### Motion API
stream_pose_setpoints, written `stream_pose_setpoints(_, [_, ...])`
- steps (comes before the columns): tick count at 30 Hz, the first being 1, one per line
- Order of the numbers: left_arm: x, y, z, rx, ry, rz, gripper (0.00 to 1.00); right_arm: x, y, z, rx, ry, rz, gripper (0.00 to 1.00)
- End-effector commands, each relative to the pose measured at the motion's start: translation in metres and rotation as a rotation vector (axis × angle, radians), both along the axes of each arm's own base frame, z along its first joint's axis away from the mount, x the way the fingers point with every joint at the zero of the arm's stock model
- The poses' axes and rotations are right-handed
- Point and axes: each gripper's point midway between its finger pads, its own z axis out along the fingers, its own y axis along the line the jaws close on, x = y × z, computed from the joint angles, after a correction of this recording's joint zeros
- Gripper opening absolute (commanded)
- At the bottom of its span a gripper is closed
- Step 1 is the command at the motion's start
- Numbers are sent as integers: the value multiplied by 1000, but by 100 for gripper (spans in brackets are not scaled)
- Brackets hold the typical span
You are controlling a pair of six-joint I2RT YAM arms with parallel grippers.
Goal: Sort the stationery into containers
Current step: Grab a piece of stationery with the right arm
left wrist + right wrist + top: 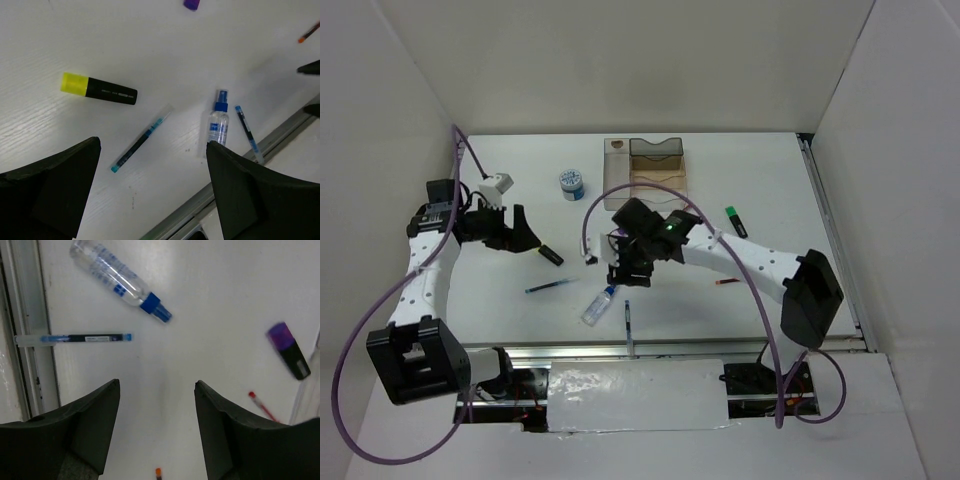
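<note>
The smoky-brown organiser (655,165) stands at the back of the table. Loose stationery lies in front of it: a clear blue-capped bottle (598,305) (115,277), a blue pen (628,315) (75,338), a teal pen (550,287) (140,140), a yellow highlighter (551,255) (98,89), a purple highlighter (289,350) and a red pen (262,406). My right gripper (632,275) (157,387) hangs open over bare table beyond the bottle, holding nothing. My left gripper (527,235) (153,145) is wide open and empty, above the table left of the yellow highlighter.
A round blue-white tub (572,185) sits left of the organiser. A green highlighter (736,222) and an orange-tipped pen (727,282) lie to the right. A metal rail (670,347) runs along the near table edge. White walls enclose the table.
</note>
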Motion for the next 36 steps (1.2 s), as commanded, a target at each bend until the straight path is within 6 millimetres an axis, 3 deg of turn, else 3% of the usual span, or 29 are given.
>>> stream_pose_setpoints(1, [0,-13,22,-168,-19,-94,99,-11,19,-2,-37,-78,170,67])
stream_pose_setpoints(5, [4,-10,19,-208,-3,-110,99,-39,53,-14,-12,-141,332,62])
stream_pose_setpoints(14, [-2,-6,18,-163,-44,-86,99,-54,95,-35,-12,-170,486,59])
stream_pose_setpoints(19, [-4,-5,17,-157,-48,-89,99,-65,102,-54,-37,-142,556,58])
stream_pose_setpoints(36, [-4,-1,9,-178,-46,-80,99,-59,109,-103,-134,-128,630,57])
